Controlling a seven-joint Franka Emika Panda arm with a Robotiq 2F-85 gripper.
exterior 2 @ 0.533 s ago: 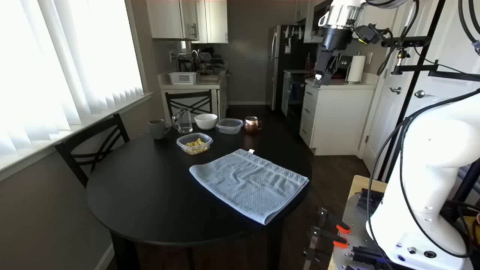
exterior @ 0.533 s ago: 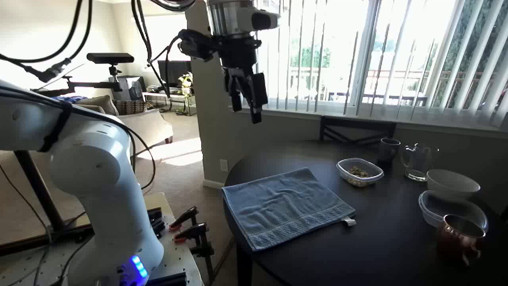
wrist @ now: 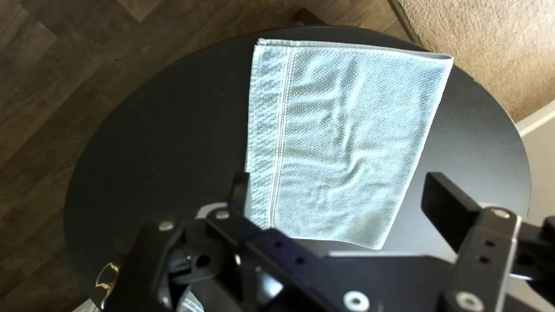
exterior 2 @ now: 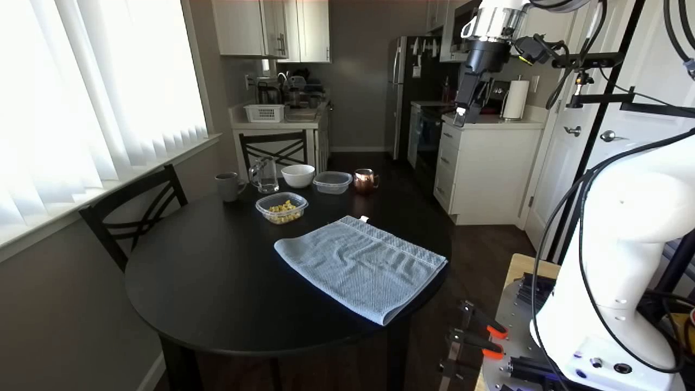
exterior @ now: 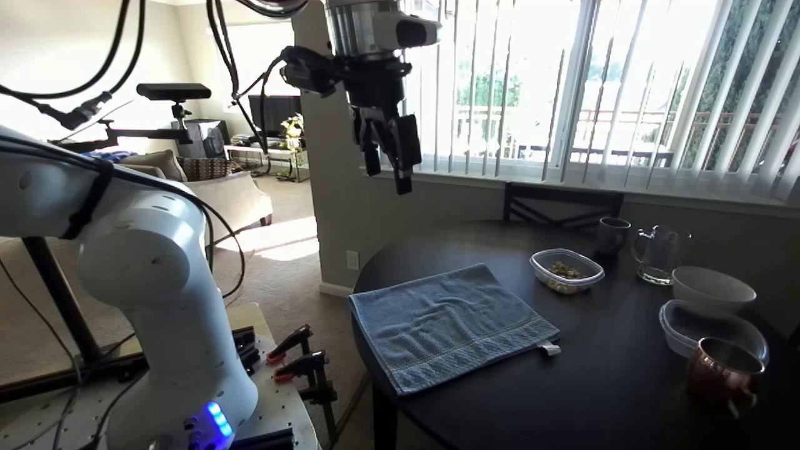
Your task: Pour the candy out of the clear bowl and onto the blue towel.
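Observation:
The clear bowl [exterior: 538,267] is a see-through container with a pale rim, standing upright on the dark table. It also shows in an exterior view [exterior 2: 263,207]. The candy [exterior 2: 284,208], small yellow-brown pieces, lies in it; it also shows here [exterior: 564,271]. The blue towel [exterior: 456,319] lies flat and wrinkled beside the bowl, and shows in both exterior views [exterior 2: 364,266] and the wrist view [wrist: 347,130]. My gripper [exterior: 389,174] is high above the table, open and empty [wrist: 342,197]. It also shows here [exterior 2: 466,116]. In the wrist view the bowl and candy cannot be made out.
Behind the bowl stand a grey mug [exterior: 612,236], a glass mug [exterior: 662,255], a white bowl [exterior: 712,289], another clear container [exterior: 676,339] and a copper mug [exterior: 722,378]. Dark chairs [exterior 2: 146,212] stand at the round table's edge [exterior 2: 260,353]. Clamps [exterior: 306,365] sit by the robot base.

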